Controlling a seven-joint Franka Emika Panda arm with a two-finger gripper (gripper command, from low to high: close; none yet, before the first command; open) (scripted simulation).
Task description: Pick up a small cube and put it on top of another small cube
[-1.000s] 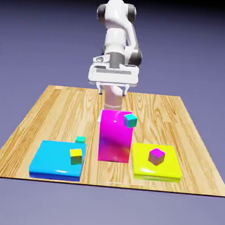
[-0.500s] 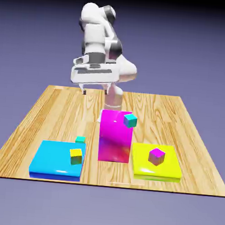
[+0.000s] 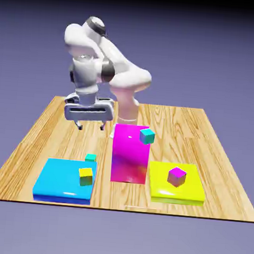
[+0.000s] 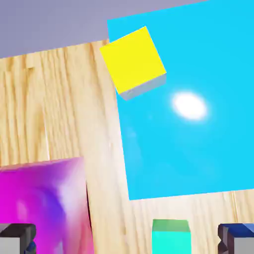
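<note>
My gripper [image 3: 91, 128] is wide open, holding nothing, left of the exterior view's centre. The small teal-green cube [image 3: 90, 157] sits lower left, partly hidden behind the blue slab [image 3: 65, 179].

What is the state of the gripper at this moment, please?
Gripper: open, holding nothing; in the hand view, the small teal-green cube shows between its separated fingertips, not gripped.

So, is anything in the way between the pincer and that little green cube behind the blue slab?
Nothing visible: the open pincer is above the green cube, which shows uncovered between its tips. The blue slab and magenta block only flank that path.
</note>
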